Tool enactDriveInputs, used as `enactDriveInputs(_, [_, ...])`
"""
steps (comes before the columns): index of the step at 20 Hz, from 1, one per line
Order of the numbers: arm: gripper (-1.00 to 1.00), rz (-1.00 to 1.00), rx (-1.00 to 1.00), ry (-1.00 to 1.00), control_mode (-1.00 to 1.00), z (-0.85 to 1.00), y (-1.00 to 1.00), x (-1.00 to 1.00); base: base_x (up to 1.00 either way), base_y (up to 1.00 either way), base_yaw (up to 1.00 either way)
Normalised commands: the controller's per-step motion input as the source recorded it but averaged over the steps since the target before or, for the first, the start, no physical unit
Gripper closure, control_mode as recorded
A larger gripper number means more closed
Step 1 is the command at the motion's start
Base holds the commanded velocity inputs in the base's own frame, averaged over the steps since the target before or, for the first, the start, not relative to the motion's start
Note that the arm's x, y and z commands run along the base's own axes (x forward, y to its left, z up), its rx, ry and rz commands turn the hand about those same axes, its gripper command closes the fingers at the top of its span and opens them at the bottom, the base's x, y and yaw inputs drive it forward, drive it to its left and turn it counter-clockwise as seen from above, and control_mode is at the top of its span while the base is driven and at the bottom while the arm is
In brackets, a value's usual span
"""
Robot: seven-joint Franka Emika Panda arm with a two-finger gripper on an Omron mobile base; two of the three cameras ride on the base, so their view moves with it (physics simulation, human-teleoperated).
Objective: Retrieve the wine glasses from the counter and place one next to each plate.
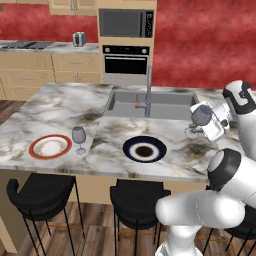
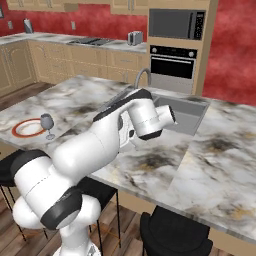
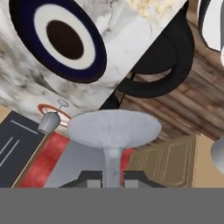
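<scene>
Grey-blue wine glass [image 1: 201, 116] | stem clamped between fingers [image 3: 90, 178] | above counter [image 1: 60, 102], right of navy plate [image 1: 144, 149]

The jaws are closed on the stem of a wine glass [image 1: 201, 117], carried above the counter [image 1: 60, 107] with the foot hanging just over the marble [image 3: 114, 127]. To the jaws' left, bare marble lies between the glass and the navy plate [image 1: 144, 149], and free room is left on both sides of that plate. Further left, the way is blocked by a second wine glass [image 1: 79, 138] set upright just beside the orange-rimmed plate [image 1: 49, 146]. Beyond the jaws, the sink [image 1: 125, 104] is sunk into the top and its tall faucet [image 1: 148, 90] rises as an obstacle. Black stools [image 1: 35, 195] are tucked under the near edge.
</scene>
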Motion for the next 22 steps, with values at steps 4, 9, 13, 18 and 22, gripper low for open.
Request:
enactDriveInputs(4, [1.0,-0.11,0.0,0.0,-1.0,-0.25,0.0,0.0,0.0,0.0,0.0])
enactDriveInputs(9, [1.0,-0.13,0.0,0.0,-1.0,-0.25,0.0,0.0,0.0,0.0,0.0])
enactDriveInputs(13, [1.0,-0.09,0.0,0.0,-1.0,-0.25,0.0,0.08,0.0,0.0,0.0])
enactDriveInputs(18, [1.0,-0.01,0.0,0.0,-1.0,-0.22,-0.01,0.12,0.0,0.0,0.0])
enactDriveInputs(22, [1.0,0.0,0.0,0.0,-1.0,-0.24,-0.08,0.12,0.0,0.0,0.0])
